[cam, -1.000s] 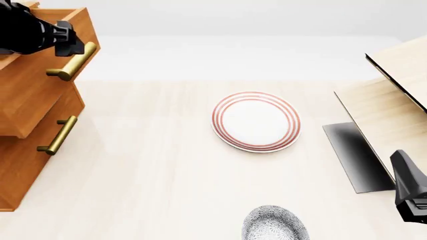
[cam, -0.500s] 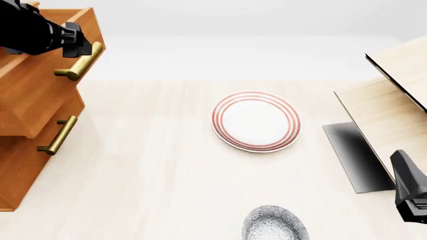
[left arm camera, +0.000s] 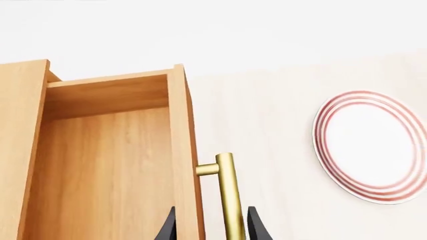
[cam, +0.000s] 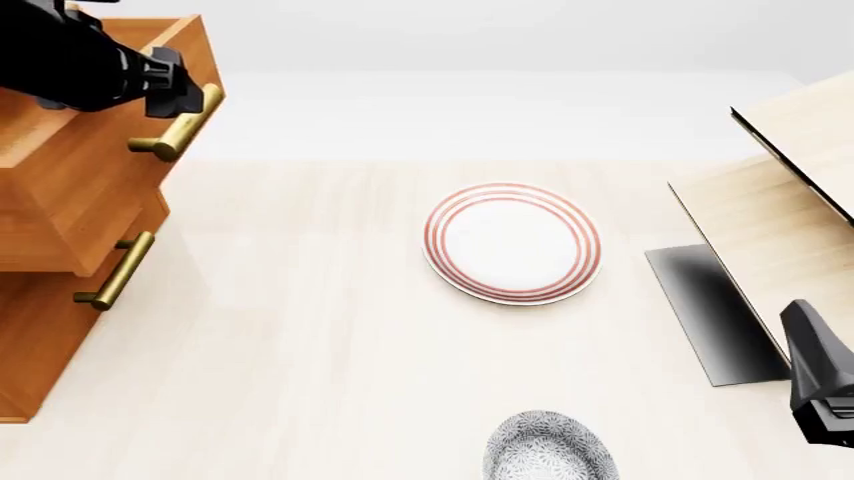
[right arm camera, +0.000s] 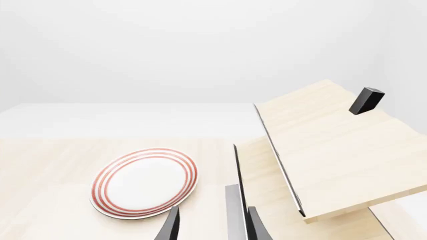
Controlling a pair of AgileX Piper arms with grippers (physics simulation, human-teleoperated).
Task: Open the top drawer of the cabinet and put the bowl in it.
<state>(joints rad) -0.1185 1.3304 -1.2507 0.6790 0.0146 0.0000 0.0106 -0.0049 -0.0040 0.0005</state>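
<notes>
The orange-brown cabinet stands at the left. Its top drawer is pulled partly out, and the left wrist view shows its bare wooden inside. My left gripper is open around the drawer's brass bar handle, which runs between the fingers. The speckled bowl sits at the table's near edge, cut off by the picture's edge. My right gripper hangs at the lower right, apart from the bowl, fingers spread with nothing held.
A white plate with red rings lies mid-table, also in both wrist views. A pale light-wood box with a raised lid stands at the right. Lower drawer handle sticks out below the open drawer.
The top drawer has slid further out of the cabinet, and my left gripper has moved right with its handle. The right arm, bowl and plate have stayed put.
</notes>
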